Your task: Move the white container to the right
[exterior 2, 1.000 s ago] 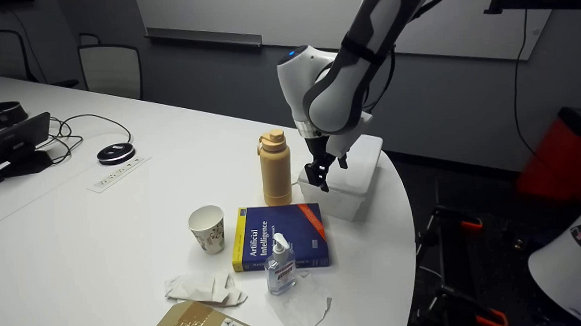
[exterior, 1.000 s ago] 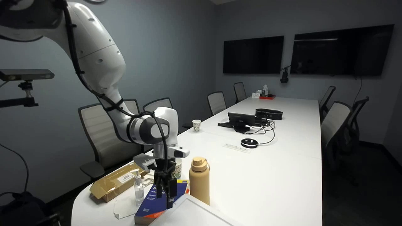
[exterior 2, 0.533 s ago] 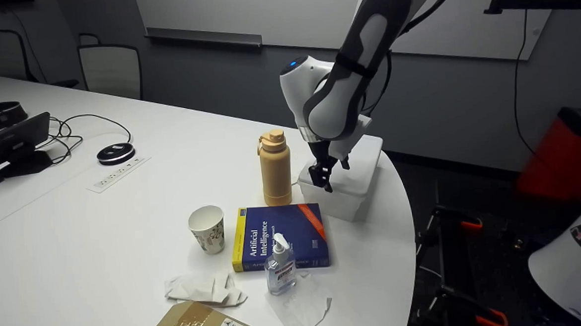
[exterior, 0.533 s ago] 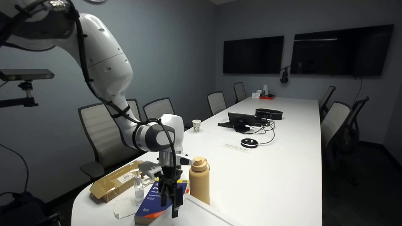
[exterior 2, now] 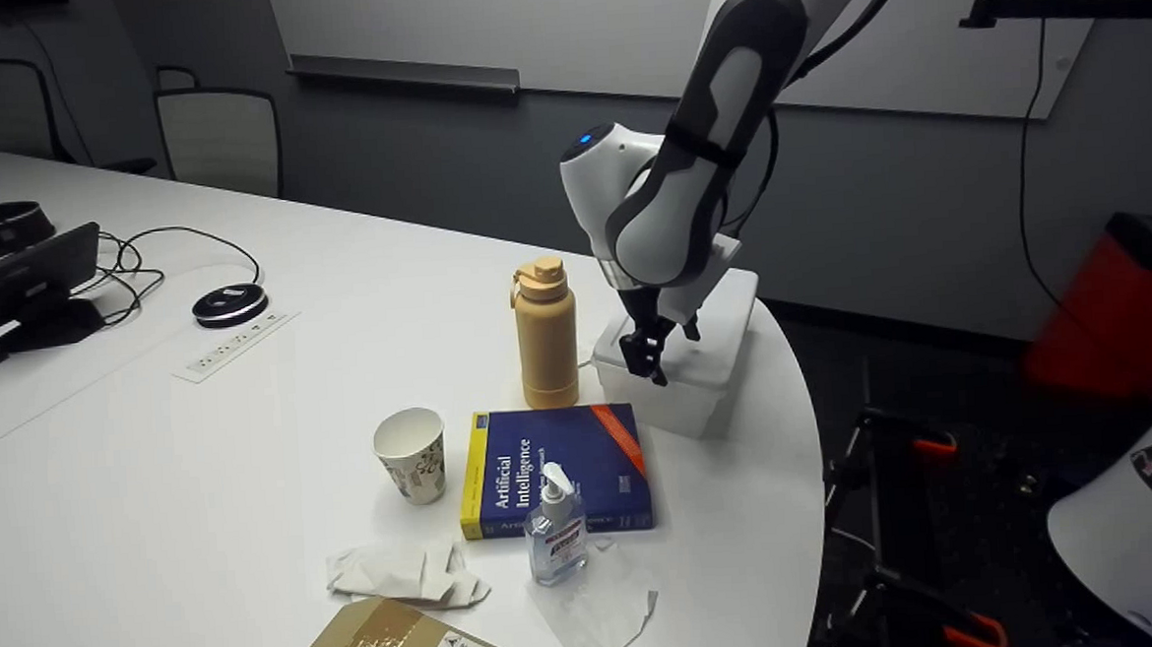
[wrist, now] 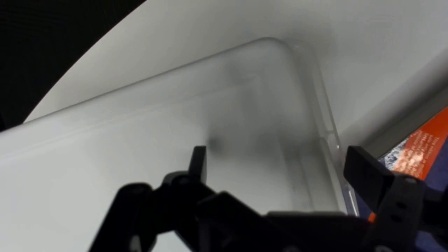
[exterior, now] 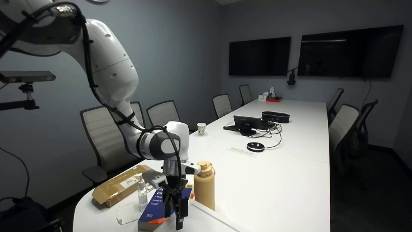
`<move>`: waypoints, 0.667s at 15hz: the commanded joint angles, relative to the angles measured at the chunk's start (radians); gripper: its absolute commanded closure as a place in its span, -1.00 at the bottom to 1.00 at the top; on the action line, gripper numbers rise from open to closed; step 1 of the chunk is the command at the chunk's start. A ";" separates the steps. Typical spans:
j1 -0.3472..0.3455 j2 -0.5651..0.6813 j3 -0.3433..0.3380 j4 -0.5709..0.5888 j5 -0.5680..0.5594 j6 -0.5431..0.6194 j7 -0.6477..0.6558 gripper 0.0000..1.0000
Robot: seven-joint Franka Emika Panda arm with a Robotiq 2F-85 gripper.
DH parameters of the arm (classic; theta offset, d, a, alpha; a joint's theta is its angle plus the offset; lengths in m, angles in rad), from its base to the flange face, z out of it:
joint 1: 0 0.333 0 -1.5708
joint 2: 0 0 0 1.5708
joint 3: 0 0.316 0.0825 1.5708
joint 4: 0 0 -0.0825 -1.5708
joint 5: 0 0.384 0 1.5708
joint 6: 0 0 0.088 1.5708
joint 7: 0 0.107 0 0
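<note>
At left in an exterior view a paper cup stands upright on the bench, well apart from the jaws, so it should not hinder the move. Next come the tan bottle, upright, and the blue book, lying flat just beside it; together they crowd the near left of the white container, the lidded box at the bench's rounded end. Above its book-side edge hang the jaws, spread wide and holding nothing: in the wrist view one finger is over the lid, its mate just outside the rim. The container looks too broad to span, so I judge the straddle is meant for pinching one edge; that could lift the lid alone. Whose right is meant I cannot tell.

The wrist view, from its left, gives the dark area past the bench edge, then the lid's sunken panel, then a corner of the book; no cup or bottle shows. Contact with the rim cannot be told. In an exterior view the nearer cup is missing, probably behind the arm; a second cup stands farther down the bench, and the container is cut off at the bottom. Its side wall shows in an exterior view.
</note>
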 commanded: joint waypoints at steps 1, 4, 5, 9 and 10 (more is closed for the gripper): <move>0.002 0.005 -0.023 -0.004 -0.009 0.021 -0.016 -1.00; -0.002 0.003 -0.035 -0.004 -0.010 0.018 -0.018 -1.00; -0.007 0.002 -0.035 -0.003 -0.005 0.015 -0.022 -1.00; -0.040 -0.008 -0.014 0.002 0.035 -0.005 -0.054 -1.00; -0.048 -0.012 -0.009 0.004 0.048 -0.011 -0.069 -1.00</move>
